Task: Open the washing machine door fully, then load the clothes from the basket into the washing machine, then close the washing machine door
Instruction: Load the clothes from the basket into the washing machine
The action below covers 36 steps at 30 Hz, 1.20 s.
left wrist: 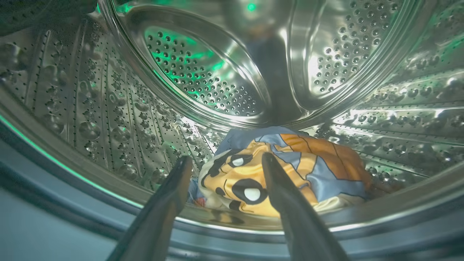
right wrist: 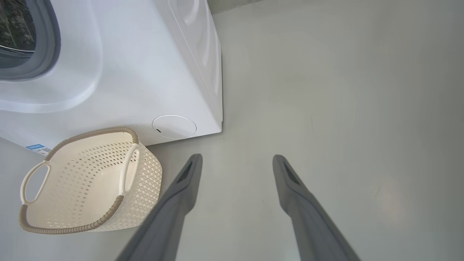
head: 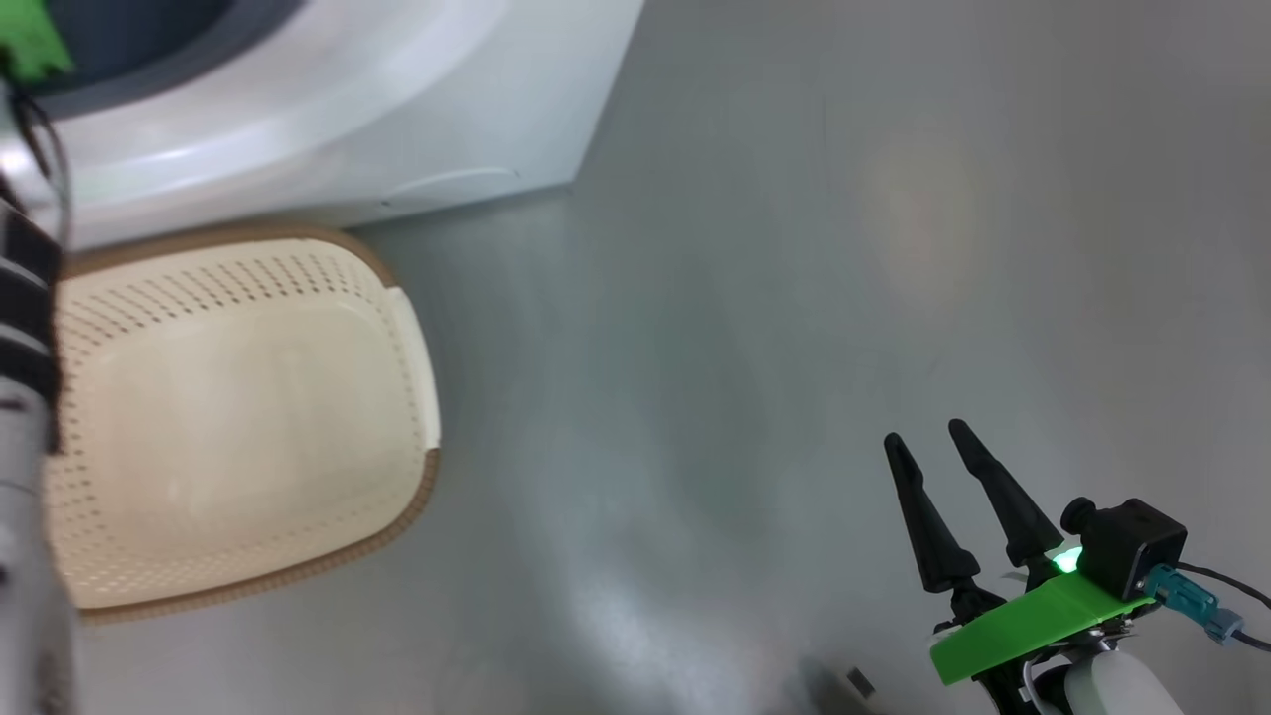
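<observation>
Left gripper (left wrist: pixel 226 158) open, clothes (left wrist: pixel 290 170) beyond in the drum (left wrist: pixel 203 79); right gripper (right wrist: pixel 237 157) open above floor (right wrist: pixel 344 108); left forearm (head: pixel 25 477) hides basket (head: pixel 417 367) edge

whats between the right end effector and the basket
Bare grey floor, nothing else, between the right end effector and the basket. The right wrist view shows it, and the head view agrees.

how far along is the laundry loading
Done: the cream perforated plastic basket is empty; the blue, orange and cream printed clothes lie in the steel drum. In hand: nothing; left gripper open at the drum mouth, right gripper open above the floor. Left: closing the door.
</observation>
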Tool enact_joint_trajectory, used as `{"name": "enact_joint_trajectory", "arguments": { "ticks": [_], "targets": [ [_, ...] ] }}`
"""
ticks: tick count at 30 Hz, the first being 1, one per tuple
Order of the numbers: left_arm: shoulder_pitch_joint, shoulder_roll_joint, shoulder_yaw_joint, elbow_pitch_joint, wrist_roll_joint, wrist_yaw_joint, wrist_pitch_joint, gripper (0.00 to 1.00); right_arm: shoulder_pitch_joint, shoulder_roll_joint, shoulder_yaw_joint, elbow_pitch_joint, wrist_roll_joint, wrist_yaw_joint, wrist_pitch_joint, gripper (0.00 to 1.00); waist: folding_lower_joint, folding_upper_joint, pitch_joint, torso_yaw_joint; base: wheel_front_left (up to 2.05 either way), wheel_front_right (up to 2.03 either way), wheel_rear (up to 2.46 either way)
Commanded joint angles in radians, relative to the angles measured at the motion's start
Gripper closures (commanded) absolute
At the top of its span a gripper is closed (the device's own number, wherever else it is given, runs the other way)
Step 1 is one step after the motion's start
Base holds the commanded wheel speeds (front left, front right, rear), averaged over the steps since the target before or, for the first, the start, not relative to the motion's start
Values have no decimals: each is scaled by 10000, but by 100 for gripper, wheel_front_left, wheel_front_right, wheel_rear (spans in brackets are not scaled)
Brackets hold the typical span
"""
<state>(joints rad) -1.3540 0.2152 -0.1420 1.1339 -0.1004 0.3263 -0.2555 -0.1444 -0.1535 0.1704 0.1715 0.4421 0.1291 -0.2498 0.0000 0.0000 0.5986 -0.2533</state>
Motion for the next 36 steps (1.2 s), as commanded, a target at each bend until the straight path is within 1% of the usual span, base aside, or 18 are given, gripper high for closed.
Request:
{"name": "enact_joint_trajectory", "arguments": {
  "ticks": [1, 4, 10, 16, 23, 24, 28, 32, 36],
  "targets": [
    [329, 265, 71, -391, -80, 30, -60, 0, 149, -143, 115, -146, -53, 16, -120, 0, 0, 0, -516, 396, 0, 0, 0],
    [950, 40, 167, -938, -266, -73, -61, 0, 178, -132, 74, -135, -152, 16, -120, 0, 0, 0, -855, 629, 0, 0, 0],
    [2151, -301, 127, -1825, -417, -472, -61, 0, 187, -122, -18, -147, -355, 16, -120, 0, 0, 0, -1481, 1016, 0, 0, 0],
    [3433, -527, -43, -2728, -327, -588, -62, 0, 293, -92, -318, -191, -562, 16, -120, 0, 0, 0, -2025, 1386, 0, 0, 0],
    [5253, -1010, 4, -4059, -548, -744, -62, 0, 383, -192, -637, -269, -829, 16, -120, 0, 0, 0, -2498, 1811, 0, 0, 0],
    [5253, -1010, 4, -4059, -548, -744, -62, 0, 383, -192, -637, -269, -829, 16, -120, 0, 0, 0, -2498, 1811, 0, 0, 0],
    [6474, -1232, 172, -4960, -719, -775, -62, 0, 496, -245, -800, -342, -977, 16, -120, 0, 0, 0, -2856, 2029, 0, 0, 0],
    [7695, -1368, 184, -5835, -648, -785, -62, 0, 690, -269, -895, -402, -1138, 16, -120, 0, 0, 0, -3319, 2222, 0, 0, 0],
    [8959, -1503, 208, -6700, -760, -913, -62, 0, 938, -216, -965, -391, -1250, 16, -120, 0, 0, 0, -3849, 2379, 0, 0, 0]
  ]
}}
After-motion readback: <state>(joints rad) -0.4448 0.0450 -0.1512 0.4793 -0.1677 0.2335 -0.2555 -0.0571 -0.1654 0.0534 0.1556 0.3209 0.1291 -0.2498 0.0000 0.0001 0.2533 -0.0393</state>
